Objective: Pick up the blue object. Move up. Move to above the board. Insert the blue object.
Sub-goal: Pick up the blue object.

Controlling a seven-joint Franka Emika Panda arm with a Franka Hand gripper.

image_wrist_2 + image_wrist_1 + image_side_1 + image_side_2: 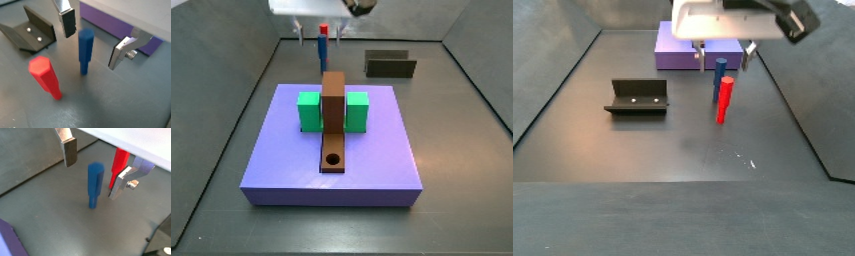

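— Nearest the wrist camera, what shows?
— Silver fingers (67,22) of the gripper (92,42), spread wide and released, flanking the blue object (85,50) without touching it.
— And that peg?
— Upright on the dark floor between the jaws, a red stick (45,76) just beside it.
— The board (333,115)?
— Well apart from the gripper, across green blocks (309,111) on the lavender slab (372,160); the fixture (637,96) stands off to one side.

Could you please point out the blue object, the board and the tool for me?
blue object (85,49): wrist view, on its upper shaft.
board (333,110): side view, middle of its top face.
tool (91,45): wrist view, midway between its fingertips, around the blue object.
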